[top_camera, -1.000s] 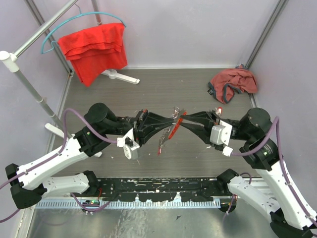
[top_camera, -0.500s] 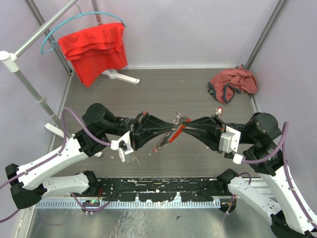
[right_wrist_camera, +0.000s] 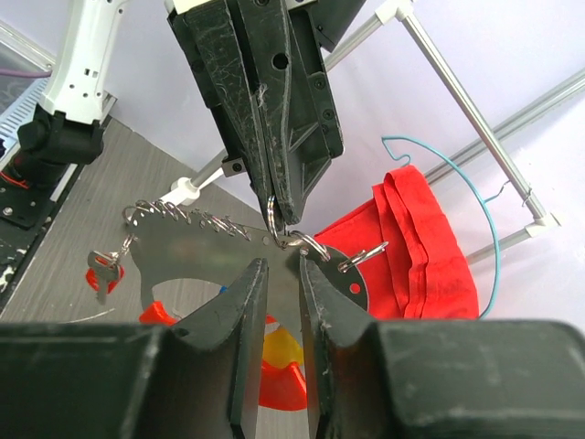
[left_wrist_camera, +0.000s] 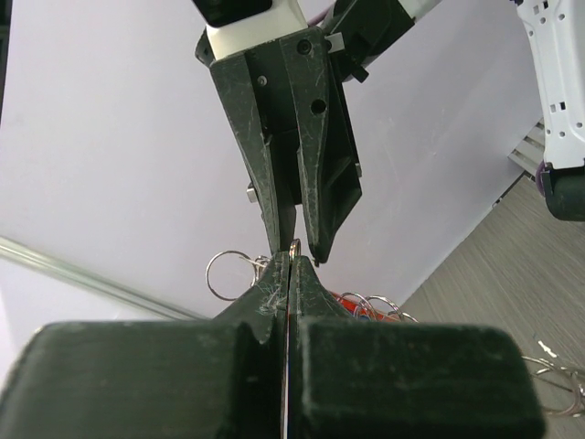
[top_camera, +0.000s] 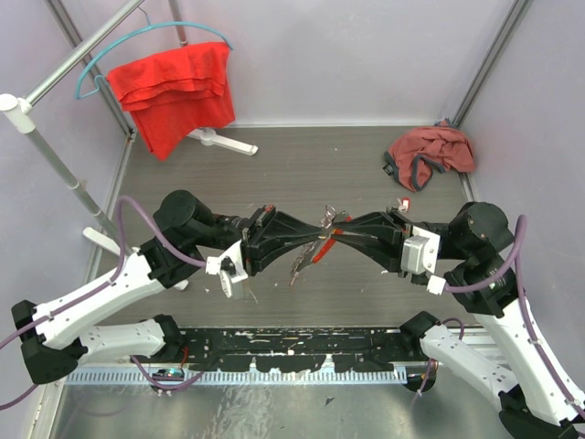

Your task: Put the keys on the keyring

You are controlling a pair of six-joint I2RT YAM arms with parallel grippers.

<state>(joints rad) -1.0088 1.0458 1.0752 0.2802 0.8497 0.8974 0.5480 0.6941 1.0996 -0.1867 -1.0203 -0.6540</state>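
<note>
Meeting above the counter [top_camera: 302, 174] in the top view, the left gripper [top_camera: 313, 240] holds the keyring and the right gripper [top_camera: 335, 230] is open beside it. Left wrist view: jaws pinched tight on its thin wire loop. Right wrist view: jaws narrowly parted, a flat metal plate [right_wrist_camera: 203, 251] beyond their tips; a red-headed key [right_wrist_camera: 103, 266] dangles beside it.

From above, the keys [top_camera: 298, 264] and keyring [top_camera: 326, 219] blur together, too small to separate.

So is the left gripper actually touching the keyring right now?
Touching. In the left wrist view the left gripper is shut, with the keyring pinched at its tips, its thin wire loop poking out between them.
</note>
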